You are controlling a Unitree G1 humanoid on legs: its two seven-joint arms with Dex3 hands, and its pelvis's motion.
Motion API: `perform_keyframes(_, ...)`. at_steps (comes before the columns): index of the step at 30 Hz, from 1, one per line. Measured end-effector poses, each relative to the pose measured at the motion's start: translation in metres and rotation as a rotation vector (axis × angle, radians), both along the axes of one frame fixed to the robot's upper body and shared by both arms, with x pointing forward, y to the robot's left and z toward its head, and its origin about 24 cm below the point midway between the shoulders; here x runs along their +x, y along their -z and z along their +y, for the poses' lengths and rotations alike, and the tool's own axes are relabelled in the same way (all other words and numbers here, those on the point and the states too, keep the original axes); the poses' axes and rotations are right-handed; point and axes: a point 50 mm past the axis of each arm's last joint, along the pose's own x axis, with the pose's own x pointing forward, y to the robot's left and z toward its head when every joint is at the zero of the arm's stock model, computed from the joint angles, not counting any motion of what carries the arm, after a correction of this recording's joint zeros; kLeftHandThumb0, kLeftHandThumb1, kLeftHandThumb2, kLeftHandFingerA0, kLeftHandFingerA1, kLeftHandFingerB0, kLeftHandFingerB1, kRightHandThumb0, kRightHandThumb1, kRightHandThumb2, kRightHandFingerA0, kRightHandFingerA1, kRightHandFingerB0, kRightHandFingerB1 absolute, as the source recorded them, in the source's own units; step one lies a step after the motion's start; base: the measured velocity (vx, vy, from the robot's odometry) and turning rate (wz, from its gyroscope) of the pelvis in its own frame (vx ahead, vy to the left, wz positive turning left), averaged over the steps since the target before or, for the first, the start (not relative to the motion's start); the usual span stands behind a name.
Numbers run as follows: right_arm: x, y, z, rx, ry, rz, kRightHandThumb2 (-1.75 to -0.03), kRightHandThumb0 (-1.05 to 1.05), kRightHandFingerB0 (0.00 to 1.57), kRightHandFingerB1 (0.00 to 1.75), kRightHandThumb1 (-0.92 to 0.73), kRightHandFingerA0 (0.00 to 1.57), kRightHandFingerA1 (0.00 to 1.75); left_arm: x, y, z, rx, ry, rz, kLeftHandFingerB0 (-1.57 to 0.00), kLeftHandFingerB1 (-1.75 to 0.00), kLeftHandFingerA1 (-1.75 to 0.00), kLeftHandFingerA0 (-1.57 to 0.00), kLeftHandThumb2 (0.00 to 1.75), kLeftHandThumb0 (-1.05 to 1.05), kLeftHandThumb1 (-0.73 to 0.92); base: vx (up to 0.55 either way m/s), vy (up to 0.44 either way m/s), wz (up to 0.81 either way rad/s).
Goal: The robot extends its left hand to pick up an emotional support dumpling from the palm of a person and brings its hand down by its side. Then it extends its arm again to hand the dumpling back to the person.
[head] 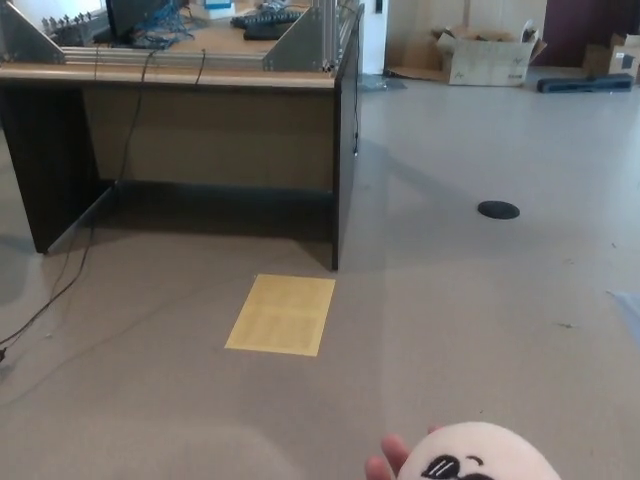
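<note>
White dumpling (487, 455) rests on a person's fingertips (388, 456).

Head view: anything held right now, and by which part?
A person's hand holds the white round plush dumpling with a black face from below, fingertips at its left edge. Neither robot hand is in view.

I am standing in a lab or workshop room. At upper left a dark workbench (200, 120) carries aluminium framing (310, 40) and tangled cables (160, 25). Cardboard boxes (485, 55) sit against the far wall at upper right, and a yellow sheet (282, 314) lies on the bare grey floor (480, 300).
</note>
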Motion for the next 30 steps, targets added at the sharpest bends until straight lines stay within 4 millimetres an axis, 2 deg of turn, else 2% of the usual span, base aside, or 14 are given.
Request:
perform_keyframes(4, 0.004, -0.005, 0.001, 0.000, -0.004, -0.047, -0.59, -0.34, 0.50, 0.39, -0.66, 0.76, 0.47, 0.003, -0.010, 0.004, -0.011, -0.015, -0.082, -0.33, -0.33, -0.39, -0.42, 0.55, -0.25, 0.49, 0.00, 0.000, 0.00)
perform_keyframes(5, 0.004, -0.006, 0.001, 0.000, -0.002, -0.061, -0.59, -0.33, 0.51, 0.39, -0.65, 0.75, 0.46, 0.003, -0.013, 0.006, -0.023, -0.026, -0.111, -0.25, -0.34, -0.40, -0.32, 0.58, -0.28, 0.45, 0.00, 0.000, 0.00)
perform_keyframes(8, 0.003, -0.006, 0.000, -0.001, 0.003, -0.083, -0.59, -0.33, 0.51, 0.39, -0.65, 0.75, 0.46, 0.006, -0.022, 0.010, -0.055, -0.041, -0.177, -0.25, -0.34, -0.40, -0.32, 0.58, -0.28, 0.45, 0.00, 0.000, 0.00)
perform_keyframes(9, 0.003, -0.006, 0.000, 0.000, 0.004, -0.092, -0.59, -0.34, 0.49, 0.38, -0.65, 0.75, 0.47, 0.011, -0.030, 0.011, -0.077, -0.039, -0.221, -0.11, -0.50, -0.51, -0.15, 0.86, -0.14, 0.33, -0.02, -0.007, 0.07)
perform_keyframes(13, 0.004, -0.008, -0.001, 0.000, 0.004, -0.107, -0.59, -0.33, 0.49, 0.38, -0.65, 0.75, 0.47, 0.027, -0.059, 0.009, -0.087, 0.013, -0.339, -0.11, -0.50, -0.51, -0.14, 0.86, -0.16, 0.32, -0.01, 0.000, 0.02)
perform_keyframes(15, 0.005, -0.008, -0.001, 0.001, 0.004, -0.115, -0.59, -0.33, 0.49, 0.38, -0.65, 0.75, 0.47, 0.043, -0.095, 0.004, -0.073, 0.083, -0.458, -0.11, -0.50, -0.51, -0.14, 0.86, -0.16, 0.32, 0.04, 0.001, 0.00)
perform_keyframes(17, 0.006, -0.009, -0.001, 0.001, 0.006, -0.121, -0.59, -0.34, 0.46, 0.37, -0.65, 0.77, 0.47, 0.048, -0.111, 0.002, -0.064, 0.120, -0.506, -0.09, -0.50, -0.50, -0.10, 0.87, -0.18, 0.34, 0.00, 0.000, 0.00)
perform_keyframes(20, 0.008, -0.011, -0.002, -0.001, 0.009, -0.130, -0.59, -0.34, 0.45, 0.37, -0.66, 0.75, 0.48, 0.066, -0.166, -0.006, -0.031, 0.238, -0.636, -0.07, -0.49, -0.49, -0.07, 0.86, -0.23, 0.31, 0.00, 0.000, 0.00)
perform_keyframes(21, 0.008, -0.011, -0.001, -0.002, 0.009, -0.131, -0.59, -0.33, 0.45, 0.38, -0.66, 0.75, 0.47, 0.068, -0.174, -0.007, -0.023, 0.254, -0.654, -0.09, -0.32, -0.38, -0.21, 0.63, -0.50, 0.39, 0.00, 0.000, 0.00)
perform_keyframes(22, 0.010, -0.012, -0.001, -0.001, 0.008, -0.137, -0.59, -0.33, 0.45, 0.38, -0.66, 0.75, 0.47, 0.073, -0.203, -0.013, 0.007, 0.318, -0.718, -0.09, -0.32, -0.38, -0.21, 0.63, -0.50, 0.39, 0.00, 0.000, 0.00)
perform_keyframes(23, 0.010, -0.013, -0.001, -0.001, 0.007, -0.140, -0.59, -0.33, 0.45, 0.38, -0.66, 0.75, 0.47, 0.075, -0.217, -0.017, 0.023, 0.352, -0.748, -0.06, -0.49, -0.49, -0.06, 0.82, -0.24, 0.25, 0.00, 0.000, 0.00)
perform_keyframes(28, 0.012, -0.014, -0.001, 0.000, 0.005, -0.145, -0.59, -0.35, 0.46, 0.37, -0.66, 0.75, 0.47, 0.078, -0.298, -0.053, 0.144, 0.579, -0.889, -0.06, -0.50, -0.48, -0.06, 0.81, -0.25, 0.23, 0.00, 0.000, 0.00)
perform_keyframes(29, 0.012, -0.014, -0.001, 0.000, 0.006, -0.145, -0.59, -0.35, 0.46, 0.37, -0.65, 0.75, 0.47, 0.078, -0.305, -0.057, 0.155, 0.604, -0.900, -0.12, -0.34, -0.35, -0.19, 0.61, -0.50, 0.38, 0.00, 0.000, 0.00)
perform_keyframes(30, 0.012, -0.014, -0.001, 0.000, 0.005, -0.145, -0.59, -0.35, 0.46, 0.37, -0.65, 0.75, 0.47, 0.077, -0.316, -0.064, 0.172, 0.639, -0.917, -0.12, -0.34, -0.35, -0.19, 0.61, -0.50, 0.38, 0.00, 0.000, 0.00)
